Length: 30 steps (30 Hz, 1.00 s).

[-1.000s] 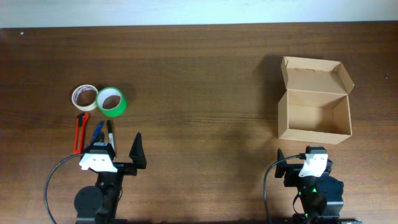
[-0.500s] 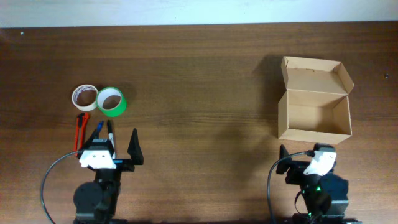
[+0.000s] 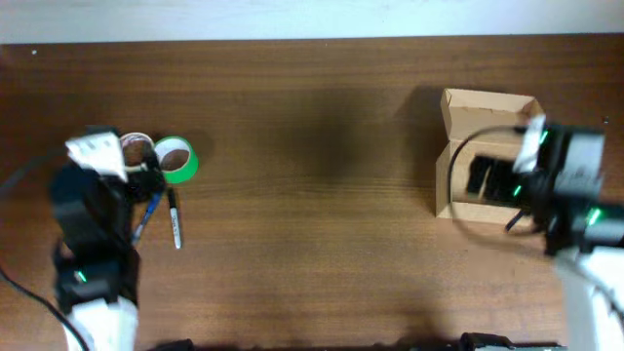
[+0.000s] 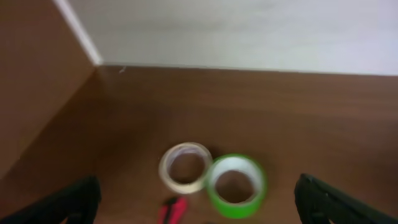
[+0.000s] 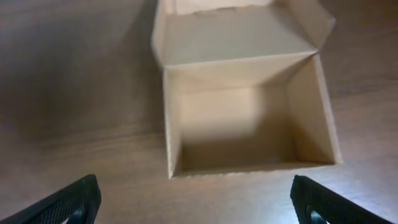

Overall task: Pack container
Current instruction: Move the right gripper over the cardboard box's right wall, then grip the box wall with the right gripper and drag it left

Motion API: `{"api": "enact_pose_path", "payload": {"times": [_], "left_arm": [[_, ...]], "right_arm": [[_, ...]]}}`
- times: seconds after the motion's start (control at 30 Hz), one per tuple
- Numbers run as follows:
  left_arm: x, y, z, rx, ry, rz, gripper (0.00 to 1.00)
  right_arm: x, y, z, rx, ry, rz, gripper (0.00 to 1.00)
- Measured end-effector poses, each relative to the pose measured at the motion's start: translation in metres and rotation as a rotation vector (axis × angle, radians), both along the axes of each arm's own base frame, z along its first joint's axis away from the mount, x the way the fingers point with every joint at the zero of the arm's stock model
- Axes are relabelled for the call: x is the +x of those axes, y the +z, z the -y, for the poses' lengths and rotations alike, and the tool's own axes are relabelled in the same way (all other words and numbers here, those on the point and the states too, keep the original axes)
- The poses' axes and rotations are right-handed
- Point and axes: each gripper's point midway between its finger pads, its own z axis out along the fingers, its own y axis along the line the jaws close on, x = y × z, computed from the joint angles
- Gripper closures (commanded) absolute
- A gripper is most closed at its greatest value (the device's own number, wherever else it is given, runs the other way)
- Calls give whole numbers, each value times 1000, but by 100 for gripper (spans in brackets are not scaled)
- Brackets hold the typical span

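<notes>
Container (image 5: pixel 239 78): plain tan cardboard, open

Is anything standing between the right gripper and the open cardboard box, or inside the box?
Nothing visible does. The right gripper, open, hangs over the container; its lid is folded back and its inside looks empty. The table between it and the green tape roll shows nothing either.

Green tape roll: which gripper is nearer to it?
Left. The left gripper hovers right by the green tape roll; the right gripper is across the table, over the container.
</notes>
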Motion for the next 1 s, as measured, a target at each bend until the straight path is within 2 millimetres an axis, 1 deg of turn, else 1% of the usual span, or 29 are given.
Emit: {"api": "enact_pose_path", "payload": {"times": [0.1,0.2,0.23,0.27,0.33,0.4,0.43,0.47,0.53,0.57,0.67,0.73,0.87,0.93,1.0], "left_arm": [[16,1,-31,-23,58,-64,0],[33,4,-63,-57,106,-111,0],[36,3,-70,-67,115,-124,0],[42,2,-82,-79,132,-141,1],[51,-3,-98,-97,152,-162,0],[56,-12,-107,-108,164,-180,0],[56,-17,-110,-114,168,-191,0],[57,-25,-112,-123,172,-209,0],[58,-31,-115,-129,177,-225,0],[58,-33,-115,-131,179,-229,1],[58,-34,-115,-131,179,-230,0],[57,-34,-116,-130,182,-233,0],[57,-34,-116,-130,183,-234,0],[57,-34,-116,-130,183,-234,0],[57,-34,-116,-130,183,-234,1]], "right_arm": [[20,17,18,33,-48,-40,1],[39,24,29,77,-64,-47,1],[44,23,30,93,-62,-50,1],[47,20,29,109,-58,-57,1],[50,12,25,144,-43,-85,0],[50,5,21,167,-33,-112,5],[49,1,20,178,-32,-130,10],[47,-5,18,191,-32,-157,12],[44,-15,16,210,-34,-207,13],[42,-24,14,221,-35,-245,14],[45,-46,6,242,-22,-328,16],[49,-60,-6,247,8,-375,16],[57,-89,-40,223,76,-468,16],[62,-102,-51,183,80,-496,16],[64,-110,-55,145,72,-513,16]]}}
